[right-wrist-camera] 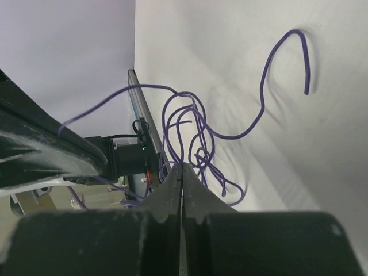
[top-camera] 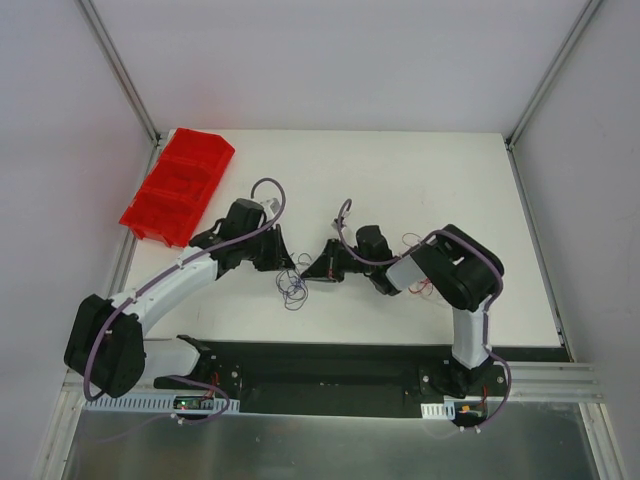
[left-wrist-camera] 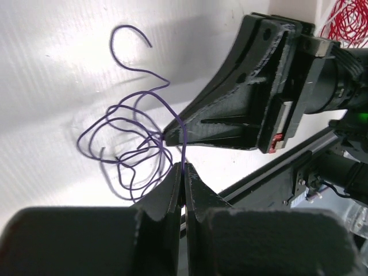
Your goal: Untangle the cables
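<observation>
I hold both claws tip to tip low over the table (top-camera: 400,170), so that each pinches the same purple cable (left-wrist-camera: 123,135) with a curved, looping run between them. I judge this lets one strand be drawn out of its loops. The left claw (left-wrist-camera: 183,170) is closed tight on the strand, and so is the right claw (right-wrist-camera: 182,168). The loose coils lie on the table just beside the tips. The red cables (left-wrist-camera: 348,17) sit apart, by the right arm.

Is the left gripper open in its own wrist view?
No, the left gripper is shut, pinching a strand of the purple cable at its tip.
</observation>
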